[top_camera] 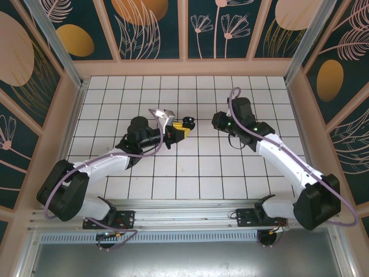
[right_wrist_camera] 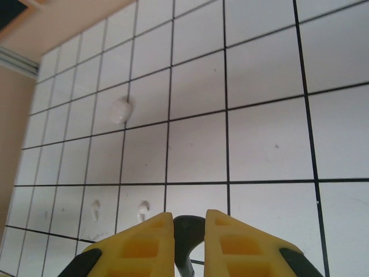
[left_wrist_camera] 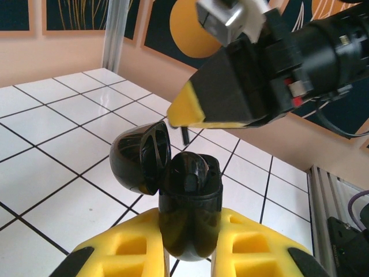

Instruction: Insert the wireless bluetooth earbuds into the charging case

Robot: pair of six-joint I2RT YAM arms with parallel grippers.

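Observation:
My left gripper point(left_wrist_camera: 190, 224) is shut on the black charging case point(left_wrist_camera: 190, 208) and holds it upright above the tiles. The case's lid point(left_wrist_camera: 138, 157) hangs open to the left. A dark rounded shape sits in the case's mouth; I cannot tell whether it is an earbud. My right gripper point(left_wrist_camera: 185, 113) hovers just above the case, and a black stem point(left_wrist_camera: 184, 135) pokes down from it. In the right wrist view my right gripper point(right_wrist_camera: 189, 220) is shut on a black earbud point(right_wrist_camera: 194, 238). Two small white marks show on the tiles. From above, the two grippers point(top_camera: 177, 133) point(top_camera: 188, 122) meet mid-table.
A small white rounded patch of glare shows on the tiled floor point(right_wrist_camera: 259, 144) farther out. Beige walls point(top_camera: 190, 67) ring the white tiles. A metal rail point(top_camera: 190, 205) runs along the near edge by the arm bases.

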